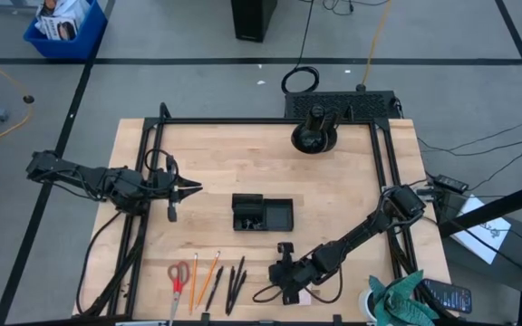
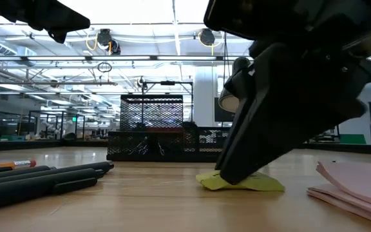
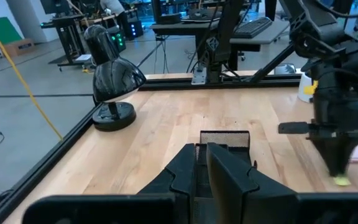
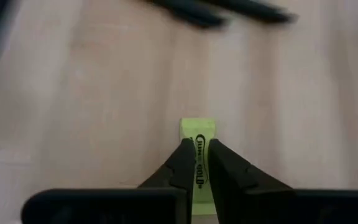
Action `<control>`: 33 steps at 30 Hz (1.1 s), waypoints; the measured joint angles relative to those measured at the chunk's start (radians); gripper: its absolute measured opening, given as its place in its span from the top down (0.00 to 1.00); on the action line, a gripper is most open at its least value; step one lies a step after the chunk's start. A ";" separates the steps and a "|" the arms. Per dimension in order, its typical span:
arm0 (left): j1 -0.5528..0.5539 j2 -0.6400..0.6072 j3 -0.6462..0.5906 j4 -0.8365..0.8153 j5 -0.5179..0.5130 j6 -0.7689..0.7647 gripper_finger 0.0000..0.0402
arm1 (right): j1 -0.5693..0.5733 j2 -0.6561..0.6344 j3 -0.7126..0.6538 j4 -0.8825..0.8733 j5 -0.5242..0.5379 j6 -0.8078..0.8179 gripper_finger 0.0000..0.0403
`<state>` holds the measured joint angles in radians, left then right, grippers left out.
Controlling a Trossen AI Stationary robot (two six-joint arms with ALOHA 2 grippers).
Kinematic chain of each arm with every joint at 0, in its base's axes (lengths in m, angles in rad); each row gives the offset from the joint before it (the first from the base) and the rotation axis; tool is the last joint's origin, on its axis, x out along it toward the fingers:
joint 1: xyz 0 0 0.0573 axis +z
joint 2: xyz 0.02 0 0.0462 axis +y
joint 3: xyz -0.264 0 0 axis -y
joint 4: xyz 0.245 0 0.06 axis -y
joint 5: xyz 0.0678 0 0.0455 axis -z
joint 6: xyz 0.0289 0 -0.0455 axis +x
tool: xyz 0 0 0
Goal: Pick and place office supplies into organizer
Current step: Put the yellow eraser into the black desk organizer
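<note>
right gripper [image 4: 197,163] clamped on yellow piece [image 4: 197,132], near edge | lift straight, carry far-left to organizer [image 1: 262,213] | left gripper [image 3: 205,163] together, idle left

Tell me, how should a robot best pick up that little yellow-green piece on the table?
From straight above, pinching its narrow width. The yellow-green piece lies flat on the wood, too thin for a sideways approach. The right gripper is already doing so, one fingertip against each long edge.
</note>
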<state>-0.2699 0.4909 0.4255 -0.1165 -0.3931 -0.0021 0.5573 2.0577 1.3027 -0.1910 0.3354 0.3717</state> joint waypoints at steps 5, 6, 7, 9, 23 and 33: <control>0.000 0.000 0.000 0.000 0.000 -0.001 0.88 | -0.054 -0.076 -0.005 0.026 0.124 -0.127 0.99; 0.000 0.000 0.000 -0.002 0.000 -0.003 0.88 | -0.069 -0.092 -0.005 0.035 0.137 -0.148 1.00; 0.000 0.000 0.000 -0.005 0.000 -0.004 0.88 | -0.083 -0.107 -0.004 0.051 0.136 -0.169 1.00; -0.001 0.000 0.000 -0.016 0.000 -0.007 0.88 | -0.109 -0.118 -0.002 0.077 0.135 -0.202 1.00; 0.000 0.000 0.000 -0.048 0.003 -0.029 0.88 | -0.140 -0.125 -0.002 0.003 -0.078 -0.019 0.85; 0.000 0.000 0.000 -0.047 0.003 -0.036 0.88 | -0.110 -0.063 -0.002 -0.026 0.023 0.218 0.55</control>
<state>-0.2699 0.4909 0.4252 -0.1638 -0.3904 -0.0381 0.4475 1.9946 1.3006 -0.2171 0.3588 0.5894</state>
